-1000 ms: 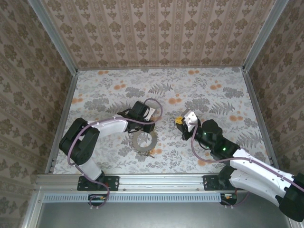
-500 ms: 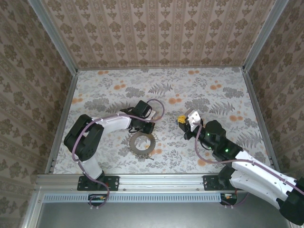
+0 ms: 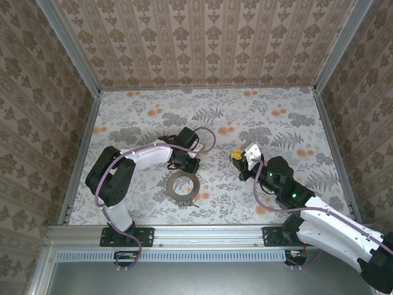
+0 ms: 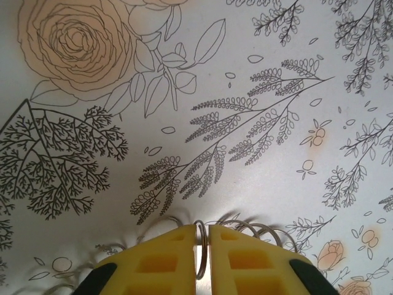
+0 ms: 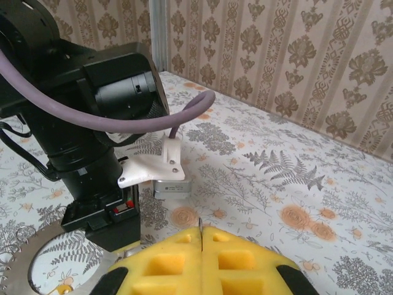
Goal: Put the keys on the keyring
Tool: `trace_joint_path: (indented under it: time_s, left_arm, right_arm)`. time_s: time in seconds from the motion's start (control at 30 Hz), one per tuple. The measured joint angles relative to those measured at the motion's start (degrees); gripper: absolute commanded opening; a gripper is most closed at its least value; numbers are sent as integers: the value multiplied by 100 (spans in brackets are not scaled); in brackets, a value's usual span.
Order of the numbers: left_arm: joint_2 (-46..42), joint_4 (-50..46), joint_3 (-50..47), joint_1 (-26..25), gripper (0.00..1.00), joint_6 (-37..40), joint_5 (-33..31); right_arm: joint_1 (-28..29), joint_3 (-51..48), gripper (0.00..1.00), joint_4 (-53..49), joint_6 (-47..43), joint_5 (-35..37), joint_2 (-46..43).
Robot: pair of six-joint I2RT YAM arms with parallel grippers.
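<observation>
A silvery-grey metal keyring (image 3: 171,187), a flat circle fringed with thin wire loops, is seen lying on the floral-patterned counter (image 3: 276,123), just in front of the left arm's wrist. A small brass-coloured piece (image 3: 194,198) is seen at its near edge.

The left gripper (image 3: 187,165) is lowered at the far edge of the keyring. In the left wrist view its yellow foam fingers (image 4: 166,258) are set close on either side of one upright wire loop (image 4: 201,246), with further loops fanned out behind them. Whether the loop is pinched or merely flanked cannot be told.

The right gripper (image 3: 235,156) is held above the counter, to the right of the keyring and well apart from it, pointed toward the left arm. Its yellow fingers (image 5: 239,258) are pressed tight together. A thin sliver is seen at the top of the seam, and what it is cannot be told. In the right wrist view the grey band of the keyring (image 5: 21,255) is seen at the lower left, under the left arm's black wrist.
</observation>
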Motion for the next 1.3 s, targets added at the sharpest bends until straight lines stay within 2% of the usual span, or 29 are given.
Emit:
trace_joint_path:
  time_s: [0.53,0.67,1.07,1.3]
  left_arm:
    - [291,-385,354,0,18,212,-129]
    - [367,-439,483,0,15,238,-133]
    - [374,-656,490,-70,17,258,-170]
    - [374,-662,487,-74,4,289,-175]
  right_arm:
    - [-33,-87,0,2,24,-20,-116]
    - [-42,-87,0,2,24,-20,-197]
    - [-63,-146,0,4,26,-20,-205]
    - [-66,-151,0,4,26,-20,-240]
